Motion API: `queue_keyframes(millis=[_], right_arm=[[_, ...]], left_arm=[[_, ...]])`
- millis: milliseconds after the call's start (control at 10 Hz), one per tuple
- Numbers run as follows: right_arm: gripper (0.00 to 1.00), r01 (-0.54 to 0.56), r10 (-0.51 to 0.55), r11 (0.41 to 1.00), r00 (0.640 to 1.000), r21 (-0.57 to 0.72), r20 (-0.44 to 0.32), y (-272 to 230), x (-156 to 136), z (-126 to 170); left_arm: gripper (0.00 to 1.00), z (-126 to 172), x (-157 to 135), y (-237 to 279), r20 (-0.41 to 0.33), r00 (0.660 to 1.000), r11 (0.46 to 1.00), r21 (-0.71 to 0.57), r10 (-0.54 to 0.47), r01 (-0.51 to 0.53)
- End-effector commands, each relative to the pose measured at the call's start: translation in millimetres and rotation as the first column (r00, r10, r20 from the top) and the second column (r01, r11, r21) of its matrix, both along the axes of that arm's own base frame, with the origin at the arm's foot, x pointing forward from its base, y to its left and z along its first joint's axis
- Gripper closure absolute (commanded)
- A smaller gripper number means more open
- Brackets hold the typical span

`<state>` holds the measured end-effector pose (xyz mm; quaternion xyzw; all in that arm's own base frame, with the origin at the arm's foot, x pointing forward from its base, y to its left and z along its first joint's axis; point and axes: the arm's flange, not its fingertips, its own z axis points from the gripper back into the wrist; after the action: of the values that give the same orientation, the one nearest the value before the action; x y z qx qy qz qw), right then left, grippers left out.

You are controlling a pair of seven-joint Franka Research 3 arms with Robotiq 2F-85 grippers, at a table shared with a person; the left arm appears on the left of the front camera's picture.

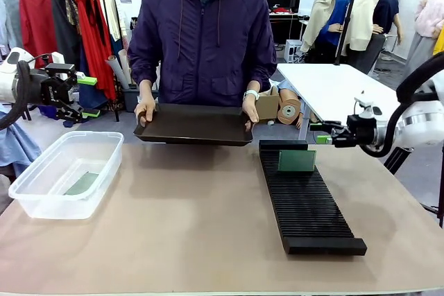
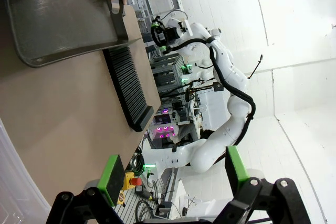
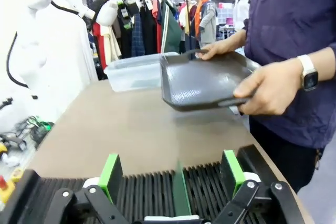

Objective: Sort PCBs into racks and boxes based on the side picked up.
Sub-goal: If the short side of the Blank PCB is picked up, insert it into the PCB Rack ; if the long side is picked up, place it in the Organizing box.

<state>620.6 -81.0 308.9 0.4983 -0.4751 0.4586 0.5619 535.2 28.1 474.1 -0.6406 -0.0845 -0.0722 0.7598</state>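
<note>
You see both grippers, left [image 1: 89, 96] and right [image 1: 320, 133], wide open and empty. One green circuit board [image 1: 297, 161] stands in the long black slotted rack [image 1: 305, 202]; left of that rack, another [image 1: 82, 184] lies in the clear plastic tub [image 1: 41, 199]. Between them, over the worktop [image 1: 187, 220], a person holds the wide black tray [image 1: 194, 126].

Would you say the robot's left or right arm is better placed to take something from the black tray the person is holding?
Hard to call: both grippers, left and right, are open beside the tray. The tray looks empty, so nothing awaits picking.
</note>
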Motion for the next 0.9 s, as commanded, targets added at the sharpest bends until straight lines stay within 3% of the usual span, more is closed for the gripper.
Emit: queue_keyframes(millis=[0,200,400,800], right_arm=[[0.00,-0.023,0.025,1.000,0.990,0.018,-0.136,8,-23,31],[0.00,-0.050,0.037,0.998,0.942,-0.031,-0.334,5,-35,58],[0.00,-0.068,0.040,0.997,0.881,-0.044,-0.471,7,-49,87],[0.00,-0.060,0.088,0.996,0.736,0.065,-0.672,18,-73,137]], left_arm=[[0.00,1,0,1,-0.002,1.000,1.000,0.007,0.002,-0.002],[0.00,1,0,1,-0.002,1.000,1.000,0.007,0.002,-0.002],[0.00,1,0,1,-0.002,1.000,1.000,0.007,0.002,-0.002],[0.00,1,0,1,-0.002,1.000,1.000,0.007,0.002,-0.002]])
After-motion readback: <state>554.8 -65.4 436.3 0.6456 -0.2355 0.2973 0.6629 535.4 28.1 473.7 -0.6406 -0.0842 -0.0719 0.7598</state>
